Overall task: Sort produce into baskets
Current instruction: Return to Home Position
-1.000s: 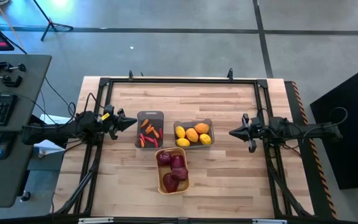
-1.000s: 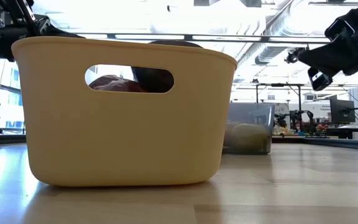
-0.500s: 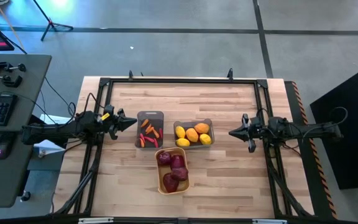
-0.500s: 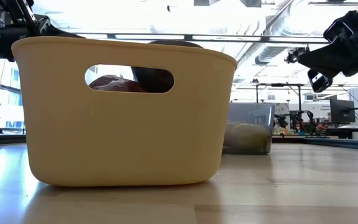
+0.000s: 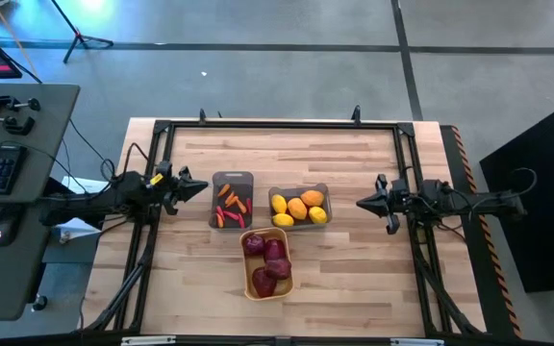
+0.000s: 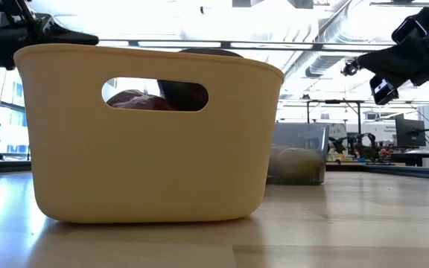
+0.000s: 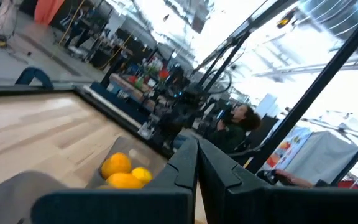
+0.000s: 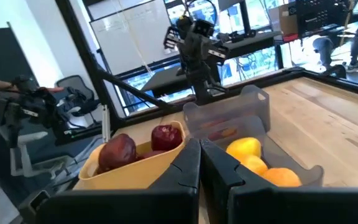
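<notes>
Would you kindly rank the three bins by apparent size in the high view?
Largest: yellow-orange bin.
Then the left grey bin and right grey bin, which look alike, so I won't rank them.

— Where do they look from?
— One is overhead, straight down on the whole table (image 5: pixel 354 279). The low one is level, tight against the yellow bin (image 6: pixel 147 164).
— And the wrists?
— Facing inward, both catching the yellow fruit (image 7: pixel 118 165).
</notes>
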